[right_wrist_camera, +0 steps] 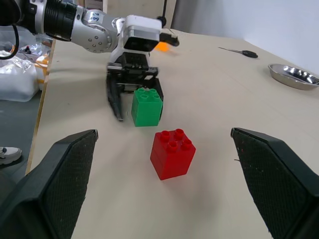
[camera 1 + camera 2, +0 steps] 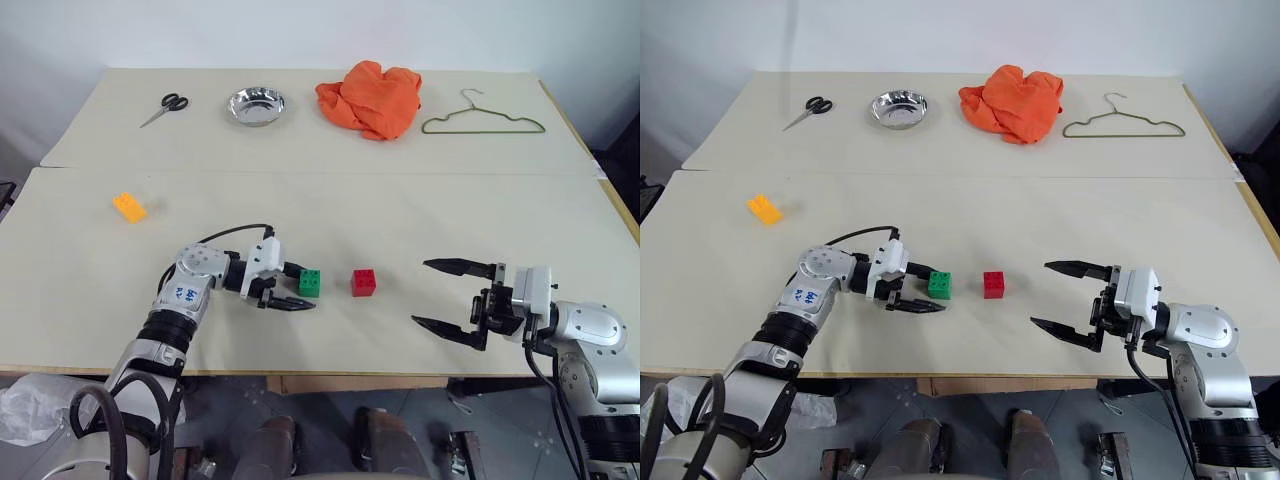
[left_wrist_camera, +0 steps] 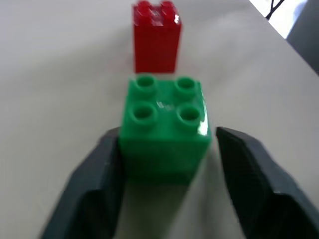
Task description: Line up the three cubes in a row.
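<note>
The green cube [image 2: 310, 282] stands studs up on the table near the front, between the fingers of my left gripper [image 2: 300, 288]. That gripper is open: one finger [image 3: 94, 184] lies against the cube's side, the other [image 3: 254, 174] stands off with a gap. The red cube [image 2: 363, 282] sits a short way to the right of the green one, apart from it. Far off to the left lies the orange-yellow cube [image 2: 129, 207], alone. My right gripper [image 2: 422, 292] hovers open to the right of the red cube, pointing at it with nothing between its fingers.
Along the far table are scissors [image 2: 166, 107], a metal bowl [image 2: 256, 105], a crumpled orange cloth [image 2: 370, 97] and a wire hanger [image 2: 482, 121]. A seam [image 2: 320, 172] separates the two tabletops. The front edge [image 2: 330, 372] runs just below both grippers.
</note>
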